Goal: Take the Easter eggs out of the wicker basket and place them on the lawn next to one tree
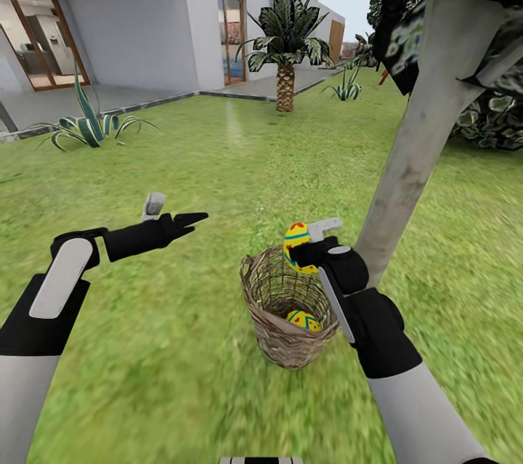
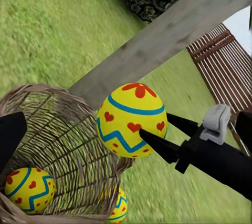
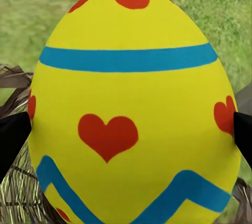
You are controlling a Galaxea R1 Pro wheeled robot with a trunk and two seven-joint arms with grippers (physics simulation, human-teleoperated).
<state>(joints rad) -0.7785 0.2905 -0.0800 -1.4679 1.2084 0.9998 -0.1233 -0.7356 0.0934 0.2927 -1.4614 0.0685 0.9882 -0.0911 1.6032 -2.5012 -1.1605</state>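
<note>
My right gripper [image 1: 301,250] is shut on a yellow Easter egg [image 1: 296,240] with blue zigzag bands and red hearts, held just above the far rim of the wicker basket [image 1: 280,344]. Up close, the held egg [image 3: 126,103] sits between the two black fingertips [image 3: 13,140]. From the left wrist the same egg [image 2: 131,121] hangs over the basket [image 2: 58,129], with one more egg inside at the bottom and another [image 2: 118,208] outside on the grass, partly seen through the weave. My left gripper [image 1: 190,223] hovers open and empty over the lawn [image 1: 181,159], left of the basket.
The tree's pale grey trunk [image 1: 418,152] rises right behind the basket, leaning right. A dark bush [image 1: 494,119] lies beyond it, and a slatted fence [image 2: 223,66]. A palm [image 1: 285,86], a spiky plant [image 1: 87,126] and the white house [image 1: 145,14] stand far back.
</note>
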